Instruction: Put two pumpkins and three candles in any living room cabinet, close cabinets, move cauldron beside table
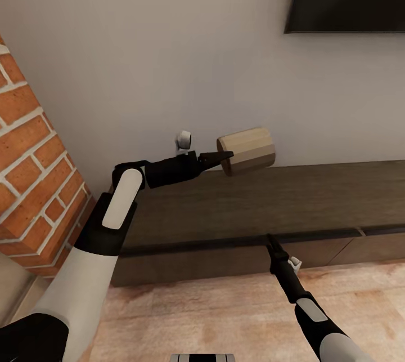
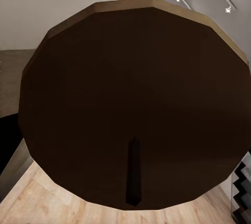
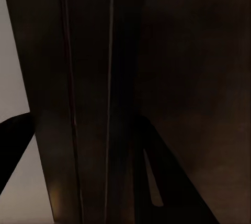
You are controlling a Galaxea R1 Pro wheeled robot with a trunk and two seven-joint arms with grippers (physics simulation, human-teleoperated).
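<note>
Your cabinet [image 1: 253,204] runs long and low against the pale wall, dark brown with a flat top. It stands on the light wooden floor [image 1: 225,311], beside the brick column [image 1: 34,153] at your left.

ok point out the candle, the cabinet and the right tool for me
candle [image 1: 247,151], head view, middle of its tan side
cabinet [image 1: 315,193], head view, bare flat top
right tool [image 1: 272,240], head view, its tip at the cabinet's front edge

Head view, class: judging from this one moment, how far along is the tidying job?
Done: nothing these pictures confirm. In hand: the left gripper holds a stubby beige candle on its side above the long dark brown cabinet, while the right gripper sits at the cabinet's top front edge. Left: stowing this candle; pumpkins, cauldron and other candles can't be judged.
</note>
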